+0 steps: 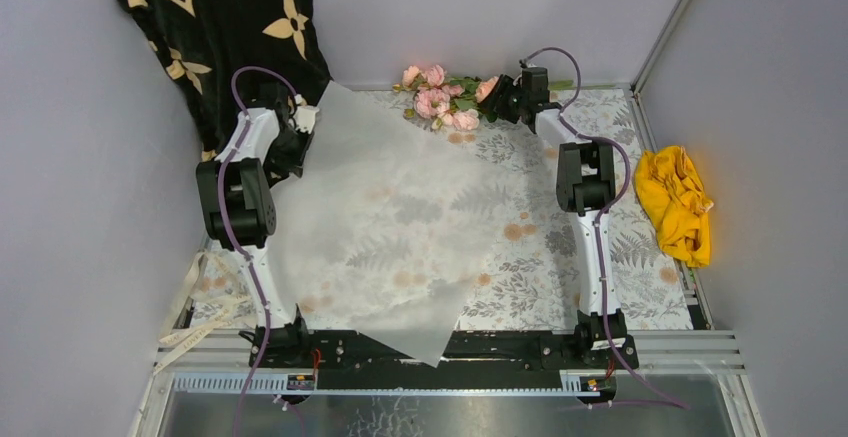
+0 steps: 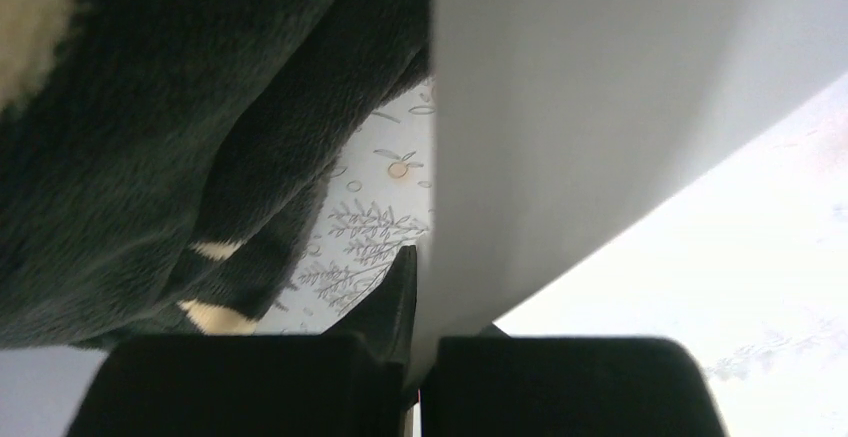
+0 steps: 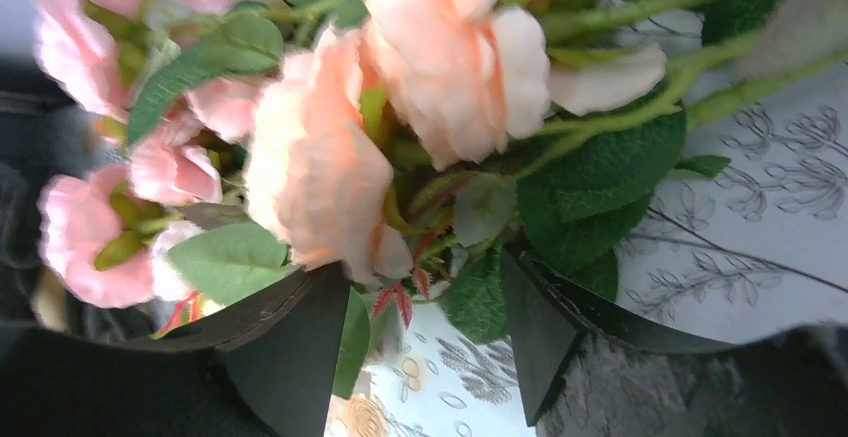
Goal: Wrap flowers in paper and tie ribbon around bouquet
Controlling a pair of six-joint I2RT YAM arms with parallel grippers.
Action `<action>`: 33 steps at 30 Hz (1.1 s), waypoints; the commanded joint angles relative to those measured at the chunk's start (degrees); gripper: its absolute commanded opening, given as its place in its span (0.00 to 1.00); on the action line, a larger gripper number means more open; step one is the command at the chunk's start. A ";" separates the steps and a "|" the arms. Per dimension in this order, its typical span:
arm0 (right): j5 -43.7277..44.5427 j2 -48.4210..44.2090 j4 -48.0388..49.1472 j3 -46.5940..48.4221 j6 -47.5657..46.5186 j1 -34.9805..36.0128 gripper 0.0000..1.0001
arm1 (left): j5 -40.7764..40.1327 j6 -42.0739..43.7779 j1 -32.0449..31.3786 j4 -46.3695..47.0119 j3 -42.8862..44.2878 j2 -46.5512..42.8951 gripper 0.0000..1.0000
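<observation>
The flowers (image 1: 445, 97) lie along the far edge of the surface (image 1: 640, 287), heads to the left and stems to the right, just beside the far-right edge of the paper (image 1: 390, 217) and not yet on it.

Your right gripper (image 1: 505, 97) sits where blooms meet stems, fingers spread, with leaves in the gap between them. The wrist view shows no clamp, so the bunch looks to be resting on the surface rather than carried.

The paper is spread as a diamond across the middle, one corner hanging past the near edge. That probably leaves the diagonal free for the stems when rolling begins.

Your left gripper (image 1: 305, 117) is pressed together on the sheet's left corner and holds that edge raised off the surface, likely so the thin sheet cannot slide as the flowers come across.

The ribbon (image 1: 205, 322) trails off the near-left corner, well apart from both grippers. A black cloth (image 1: 220, 17) hangs at the far-left corner, and a yellow cloth (image 1: 678, 202) lies at the right edge.
</observation>
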 commanded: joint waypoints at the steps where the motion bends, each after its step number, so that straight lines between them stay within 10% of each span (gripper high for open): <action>1: 3.83 -2.46 7.51 -4.94 9.90 1.76 0.66 | 4.70 -3.51 -0.30 2.97 1.73 1.51 0.00; 8: 4.89 3.39 9.41 0.20 18.31 3.32 0.61 | 5.48 -4.28 -0.76 4.32 -0.06 0.98 0.00; 16: 1.84 0.11 16.49 -1.10 18.89 3.04 0.00 | 6.22 -3.16 -2.35 5.02 -0.93 2.66 0.00; 31: 6.23 -39.80 31.45 -41.47 12.47 -1.77 0.00 | 2.00 1.98 -15.84 5.06 10.98 12.03 0.00; 33: 7.03 -43.51 32.78 -44.70 13.34 -1.77 0.00 | 1.67 2.81 -17.12 4.56 12.42 12.10 0.15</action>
